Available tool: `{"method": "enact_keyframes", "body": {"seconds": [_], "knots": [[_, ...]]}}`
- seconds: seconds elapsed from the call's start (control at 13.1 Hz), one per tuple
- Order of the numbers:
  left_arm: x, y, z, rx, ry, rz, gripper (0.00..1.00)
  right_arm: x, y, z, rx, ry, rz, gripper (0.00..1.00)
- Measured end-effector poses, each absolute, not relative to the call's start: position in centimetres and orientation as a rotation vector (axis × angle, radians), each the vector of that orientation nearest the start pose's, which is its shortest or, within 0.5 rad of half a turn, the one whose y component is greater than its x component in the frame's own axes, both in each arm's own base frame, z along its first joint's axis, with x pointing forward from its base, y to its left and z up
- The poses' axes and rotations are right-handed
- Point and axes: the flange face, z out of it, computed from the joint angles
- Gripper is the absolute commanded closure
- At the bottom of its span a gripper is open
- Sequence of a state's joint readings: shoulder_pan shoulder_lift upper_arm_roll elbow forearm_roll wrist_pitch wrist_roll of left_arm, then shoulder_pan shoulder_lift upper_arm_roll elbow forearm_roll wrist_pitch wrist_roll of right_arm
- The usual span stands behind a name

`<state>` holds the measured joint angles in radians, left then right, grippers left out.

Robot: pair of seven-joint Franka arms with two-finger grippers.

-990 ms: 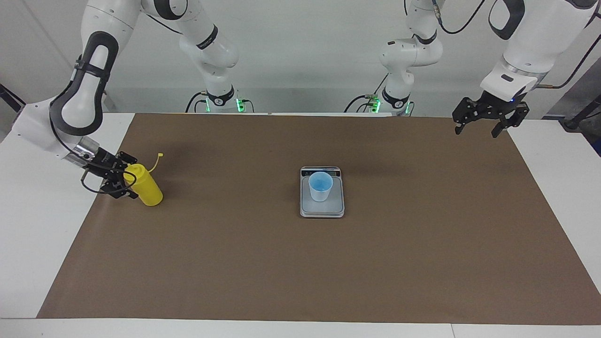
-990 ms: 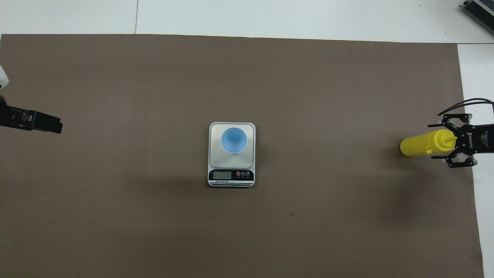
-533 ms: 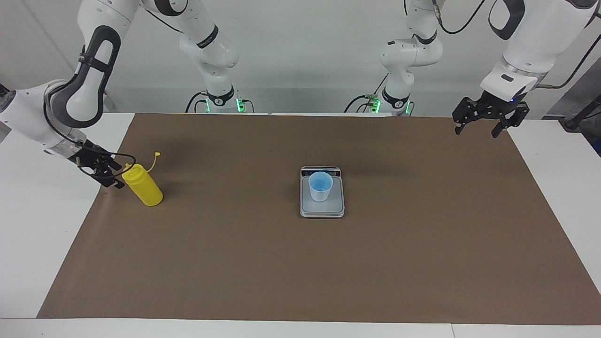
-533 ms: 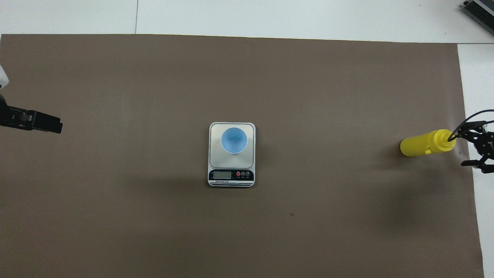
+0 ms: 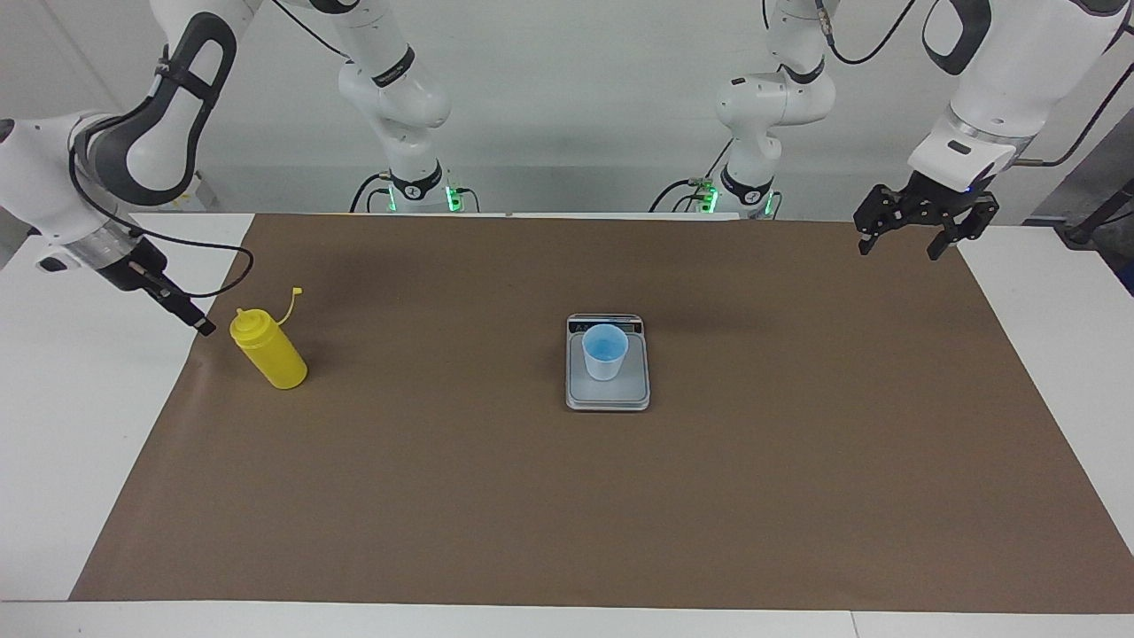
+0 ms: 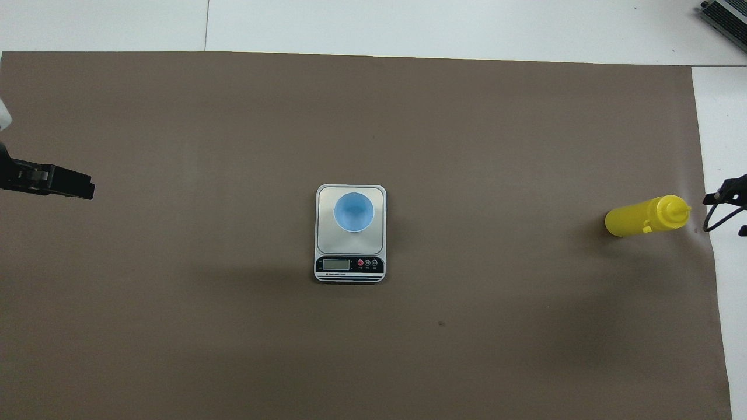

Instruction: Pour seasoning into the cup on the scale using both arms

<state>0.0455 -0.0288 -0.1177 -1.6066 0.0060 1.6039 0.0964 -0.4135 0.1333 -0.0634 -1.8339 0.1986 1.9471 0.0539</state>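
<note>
Standing upright on the brown paper mat (image 5: 567, 496) at the right arm's end of the bench (image 5: 1054, 354) is one yellow squeeze bottle (image 5: 270, 352), its small tethered cap (image 5: 297, 291) sticking up beside the ribbed nozzle. Nothing grips the bottle. One silver-grey kitchen scale (image 5: 608, 394) lies near the middle of the mat, its dark display strip on the edge nearer to the robots. One pale blue cup (image 5: 605, 352) stands upright on the scale's weighing plate, bright blue inside; whether it holds anything cannot be told.

Two white arms are in sight, each with one black tool. The right tool (image 5: 197, 321) hangs low over the white bench just beside the mat's edge, close to the bottle but apart from it, with a black cable looping off it. It shows edge-on, so its fingers are hard to read; it stands at its widest and has hold of nothing. The left tool (image 5: 905, 241) waits above the mat's corner at the left arm's end, points downward, and its two fingers are spread apart with nothing between them. Bottle and scale stand well apart.
</note>
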Motion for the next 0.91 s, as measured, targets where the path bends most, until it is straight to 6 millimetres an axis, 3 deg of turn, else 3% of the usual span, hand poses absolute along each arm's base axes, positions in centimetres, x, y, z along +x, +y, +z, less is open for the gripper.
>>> {"method": "enact_keyframes", "body": {"seconds": [0.15,0.38,0.76,0.91], "knots": [[54.7,-4.0,62.6,-3.121,0.263,-0.041,0.0,54.1,-23.6,48.3,-2.92,0.762,-0.077,0.0],[54.7,-4.0,62.6,-3.121,0.263,-0.042,0.0,54.8,-17.2,52.0,-3.042,0.555,-0.107,0.0],[54.7,-4.0,62.6,-3.121,0.262,-0.043,0.0,54.3,-6.6,55.2,-3.079,0.259,-0.037,0.0],[54.7,-4.0,62.6,-3.121,0.262,-0.043,0.0,54.2,-3.3,56.2,-3.087,0.168,-0.06,0.0]]}}
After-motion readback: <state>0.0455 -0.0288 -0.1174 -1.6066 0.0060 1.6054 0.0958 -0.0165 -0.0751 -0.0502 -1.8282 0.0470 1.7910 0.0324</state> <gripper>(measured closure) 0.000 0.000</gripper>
